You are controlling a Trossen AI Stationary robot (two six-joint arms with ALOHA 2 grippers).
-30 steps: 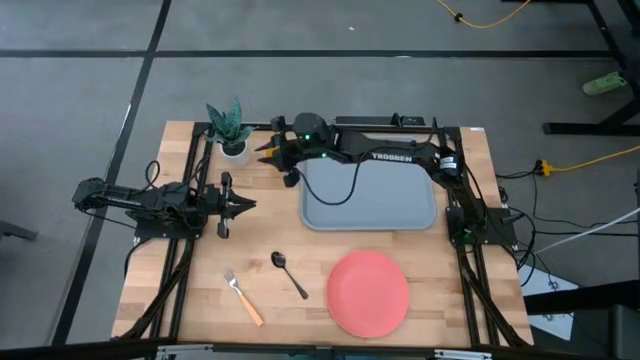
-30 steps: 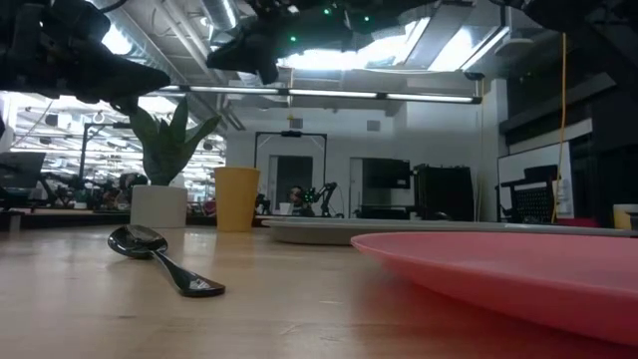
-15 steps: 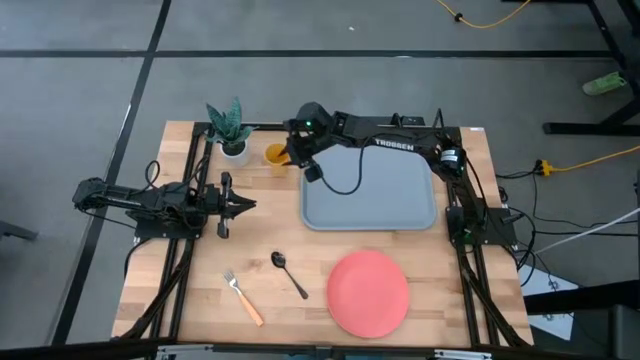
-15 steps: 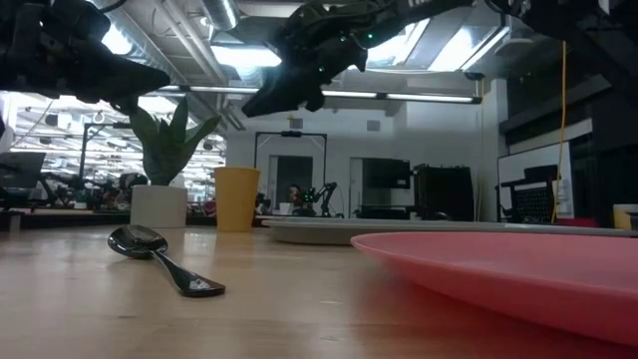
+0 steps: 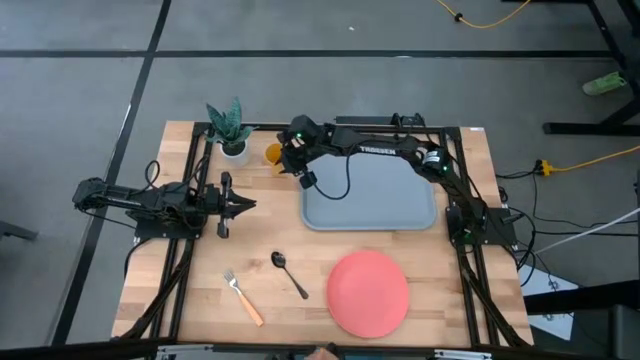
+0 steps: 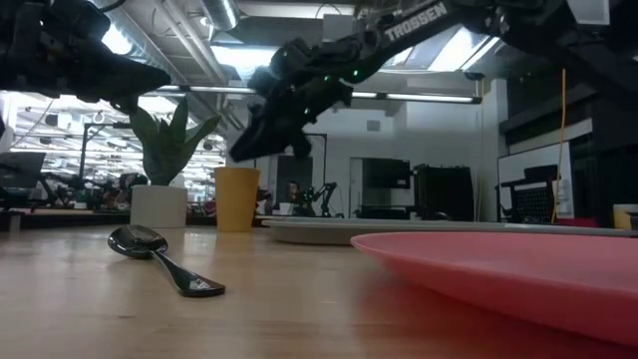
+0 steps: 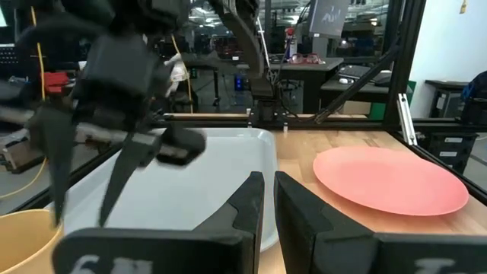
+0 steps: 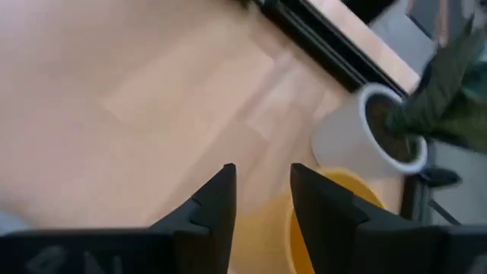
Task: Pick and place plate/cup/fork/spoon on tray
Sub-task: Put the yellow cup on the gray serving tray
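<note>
Since half a second ago the right gripper [image 5: 283, 157] has dropped lower at the far side of the tabletop [image 5: 190, 270], closing in on the cup [image 5: 272, 154] beside the tray's far-left corner; nothing else has shifted.

At the left edge, the left arm waits high over the wood, its gripper [image 5: 247, 206] pointing toward the middle, well apart from every item. In its wrist view the fingers [image 7: 251, 204] stand nearly together with only a thin slit between them and nothing inside.

Next comes the small white pot with a green plant [image 5: 229, 130] at the far-left corner. The fork [image 5: 242, 297] lies on the near side, handle toward the front edge, and the spoon [image 5: 288, 272] lies just to its right, apart from it.

The yellow-orange cup stands upright just right of the pot. The right gripper hangs at the cup's right side, tilted downward; in the right wrist view its fingers [image 8: 209, 205] are spread apart with bare wood between them, and the cup's rim [image 8: 335, 205] shows past one finger, so nothing is grasped.

The grey-blue tray [image 5: 370, 195] sits right of the cup, with the right arm stretched over its far edge. The coral-pink plate [image 5: 368, 292] lies on the tabletop in front of the tray, near but not touching it.
</note>
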